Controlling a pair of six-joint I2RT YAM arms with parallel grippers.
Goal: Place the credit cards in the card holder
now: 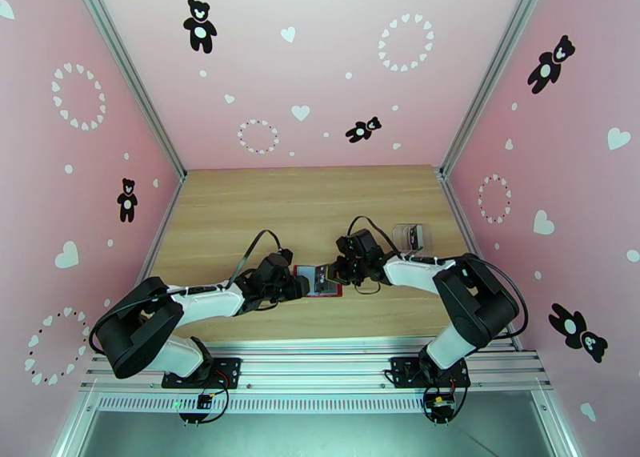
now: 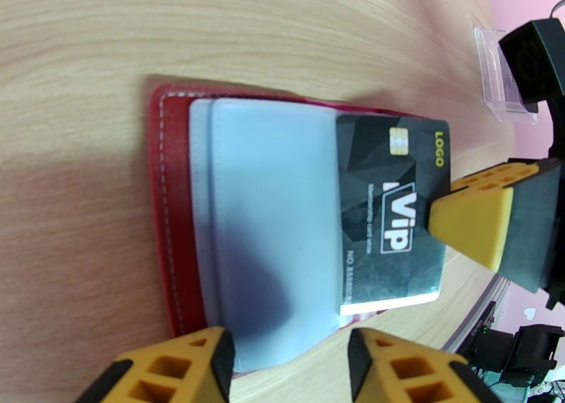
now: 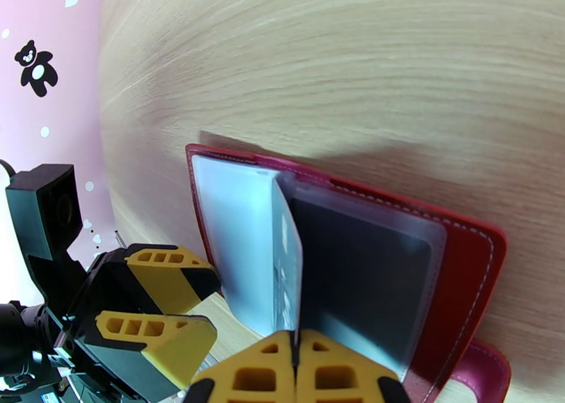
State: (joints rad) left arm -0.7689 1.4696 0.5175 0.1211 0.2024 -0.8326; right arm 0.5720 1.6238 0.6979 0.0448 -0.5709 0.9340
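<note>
Black credit card, partly entered, is to be slid left into a grey pocket of the card holder, open mid-table. Right gripper is clamped shut on its right end; left gripper is held half open at the holder's near-left edge, nothing clasped. Card best kept square to the pocket mouth. Bare table lies far and left; clear case close far-right

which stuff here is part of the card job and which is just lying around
Part of the job: dark red leather-like folding card holder, lying open; black VIP credit card, partly in its pocket.
Lying about: clear plastic case on the wooden table.
</note>
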